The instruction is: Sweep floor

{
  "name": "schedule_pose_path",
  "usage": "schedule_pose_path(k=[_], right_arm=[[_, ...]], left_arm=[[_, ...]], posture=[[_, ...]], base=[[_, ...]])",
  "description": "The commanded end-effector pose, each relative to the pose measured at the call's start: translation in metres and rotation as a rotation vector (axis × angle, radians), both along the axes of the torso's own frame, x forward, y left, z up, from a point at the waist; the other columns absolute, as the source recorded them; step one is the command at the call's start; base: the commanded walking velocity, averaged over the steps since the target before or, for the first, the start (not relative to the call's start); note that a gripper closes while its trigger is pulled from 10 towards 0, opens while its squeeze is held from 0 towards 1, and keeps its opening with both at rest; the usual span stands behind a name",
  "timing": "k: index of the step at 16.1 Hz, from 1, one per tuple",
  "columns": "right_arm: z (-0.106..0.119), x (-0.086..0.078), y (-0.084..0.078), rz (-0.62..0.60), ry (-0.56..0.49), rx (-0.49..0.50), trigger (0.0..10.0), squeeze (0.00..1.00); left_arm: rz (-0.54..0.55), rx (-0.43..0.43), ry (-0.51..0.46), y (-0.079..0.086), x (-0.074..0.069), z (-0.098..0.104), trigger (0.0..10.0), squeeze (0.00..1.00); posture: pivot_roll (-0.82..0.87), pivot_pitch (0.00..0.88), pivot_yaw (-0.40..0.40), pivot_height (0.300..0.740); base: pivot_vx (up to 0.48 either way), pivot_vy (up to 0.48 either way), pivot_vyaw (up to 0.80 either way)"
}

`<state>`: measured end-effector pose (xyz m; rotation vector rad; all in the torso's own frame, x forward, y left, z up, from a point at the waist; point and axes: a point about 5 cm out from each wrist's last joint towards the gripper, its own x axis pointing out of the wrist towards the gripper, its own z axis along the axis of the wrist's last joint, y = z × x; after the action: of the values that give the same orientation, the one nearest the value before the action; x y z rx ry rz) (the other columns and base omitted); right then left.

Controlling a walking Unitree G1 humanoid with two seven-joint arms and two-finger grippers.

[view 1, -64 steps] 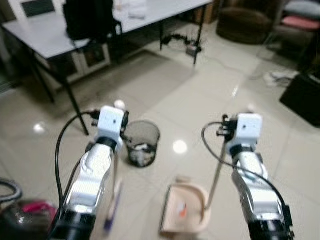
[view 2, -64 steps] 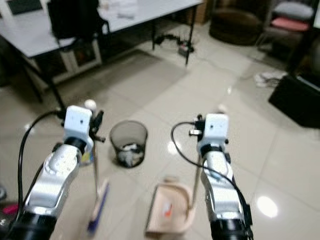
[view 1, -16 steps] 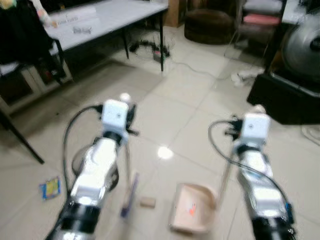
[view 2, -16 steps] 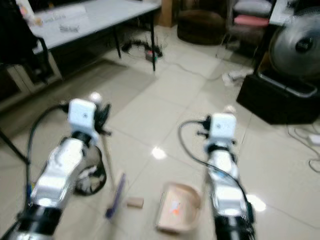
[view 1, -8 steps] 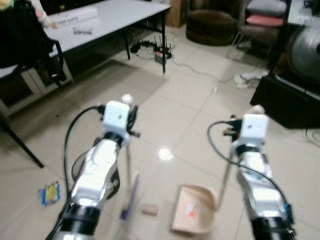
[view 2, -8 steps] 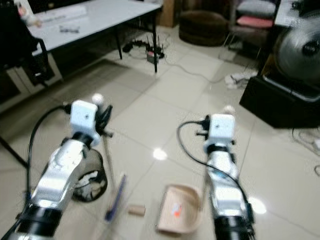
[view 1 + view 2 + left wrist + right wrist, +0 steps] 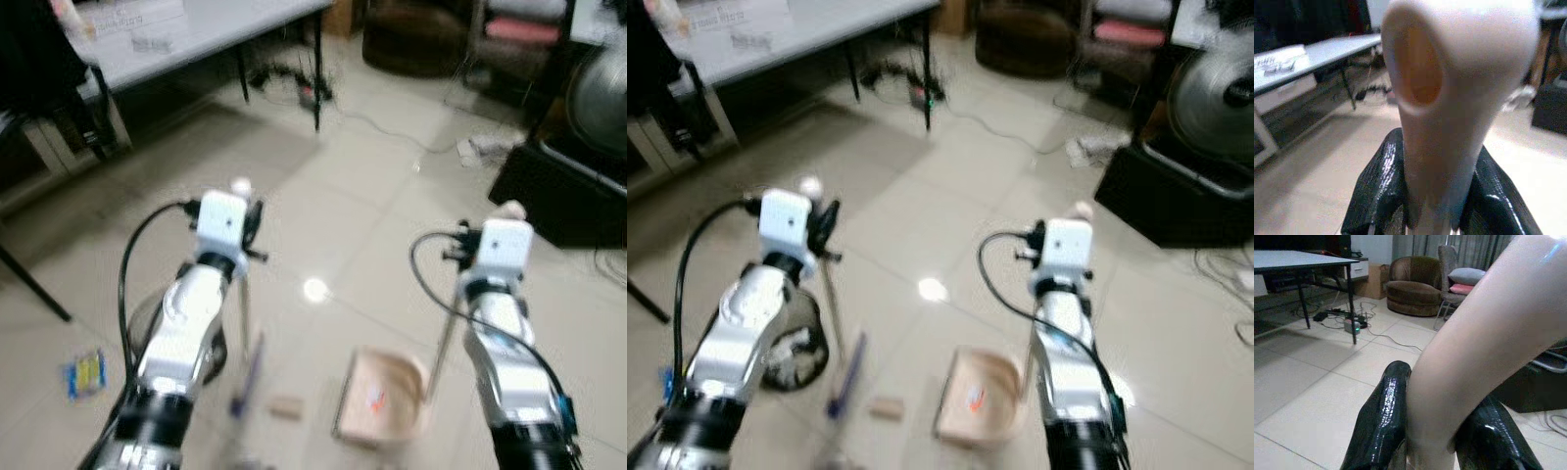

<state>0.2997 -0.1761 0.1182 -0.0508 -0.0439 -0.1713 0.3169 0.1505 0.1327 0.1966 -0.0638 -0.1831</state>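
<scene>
Glossy beige tile floor (image 7: pixel 372 186) lay before us, with a grey table (image 7: pixel 196 29) at the far left. Beside our left arm stood a mesh waste bin (image 7: pixel 794 352). Our left gripper (image 7: pixel 1432 196) was clamped on the broom handle (image 7: pixel 1449 107), the broom head (image 7: pixel 844 377) resting beside a small brown block (image 7: pixel 886 407). Our right gripper (image 7: pixel 1442 431) was closed around the dustpan handle (image 7: pixel 1474 342); the dustpan (image 7: pixel 384 397) sat on the floor between our arms.

Glossy beige tile floor (image 7: pixel 372 186), grey table (image 7: pixel 196 34), brown armchair (image 7: pixel 1418 284).
</scene>
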Motion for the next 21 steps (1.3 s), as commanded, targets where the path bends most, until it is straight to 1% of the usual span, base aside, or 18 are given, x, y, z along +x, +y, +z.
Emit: schedule_pose_path(k=[1,2,3,4,5,6,7,9,11,13,14,16,18,21], right_arm=[[0.006,0.002,-0.001,-0.006,-0.042,0.031,10.0,0.0],[0.004,0.001,-0.003,-0.012,-0.042,0.025,10.0,0.0],[0.0,0.002,-0.008,-0.032,-0.027,0.002,10.0,0.0],[0.0,0.003,-0.011,-0.039,-0.03,-0.027,10.0,0.0],[0.0,0.007,-0.014,-0.042,-0.032,-0.042,10.0,0.0],[0.002,0.012,-0.015,-0.04,-0.045,-0.032,10.0,0.0],[0.003,0.012,-0.015,-0.039,-0.051,-0.028,10.0,0.0],[0.013,0.02,-0.01,0.0,-0.102,-0.04,10.0,0.0],[0.018,0.031,0.001,0.064,-0.156,-0.106,10.0,0.0],[0.019,0.035,0.007,0.094,-0.18,-0.153,10.0,0.0],[0.017,0.036,0.012,0.119,-0.187,-0.182,10.0,0.0],[0.01,0.039,0.027,0.17,-0.186,-0.242,10.0,0.0],[0.003,0.039,0.039,0.18,-0.181,-0.256,10.0,0.0],[-0.002,0.039,0.058,0.196,-0.193,-0.206,10.0,0.0]], left_arm=[[0.019,0.027,-0.044,0.005,0.001,0.006,10.0,0.0],[0.021,0.031,-0.049,0.006,0.0,0.005,10.0,0.0],[0.018,0.03,-0.044,0.006,0.001,0.002,10.0,0.0],[0.011,0.025,-0.048,0.003,-0.001,0.001,10.0,0.0],[0.004,0.027,-0.059,-0.002,0.001,0.0,10.0,0.0],[0.01,0.018,-0.063,-0.003,0.004,-0.001,10.0,0.0],[0.012,0.014,-0.069,-0.004,0.003,-0.001,10.0,0.0],[0.031,-0.006,-0.101,-0.006,0.006,-0.002,10.0,0.0],[0.047,-0.009,-0.141,-0.008,0.009,-0.004,10.0,0.0],[0.055,-0.009,-0.152,-0.01,0.01,-0.005,10.0,0.0],[0.056,-0.006,-0.155,-0.01,0.01,-0.007,10.0,0.0],[0.06,0.003,-0.148,-0.012,0.011,-0.015,10.0,0.0],[0.045,0.021,-0.133,-0.016,0.011,-0.022,10.0,0.0],[0.02,0.018,-0.137,-0.026,0.012,-0.028,10.0,0.0]], posture=[[-0.01,0.146,0.02,0.74],[-0.01,0.158,0.034,0.74],[-0.01,0.189,0.052,0.74],[-0.01,0.208,0.056,0.74],[-0.01,0.231,0.057,0.74],[0.0,0.248,0.056,0.74],[0.0,0.262,0.055,0.74],[0.0,0.281,0.048,0.74],[0.0,0.313,0.031,0.74],[0.0,0.322,0.026,0.74],[0.01,0.326,0.026,0.74],[0.01,0.336,0.031,0.74],[0.01,0.341,0.037,0.74],[0.01,0.346,0.04,0.74]], base=[[0.0,0.0,0.0],[0.0,0.0,0.0],[0.0,0.0,0.0],[0.0,0.0,0.0],[0.0,0.0,0.0],[0.0,0.0,0.0],[0.0,0.0,0.0],[0.0,0.0,0.0],[0.0,0.0,0.0],[0.0,0.0,0.0],[0.0,0.0,0.0],[0.0,0.0,0.0],[0.0,0.0,0.0],[0.0,0.0,0.0]])
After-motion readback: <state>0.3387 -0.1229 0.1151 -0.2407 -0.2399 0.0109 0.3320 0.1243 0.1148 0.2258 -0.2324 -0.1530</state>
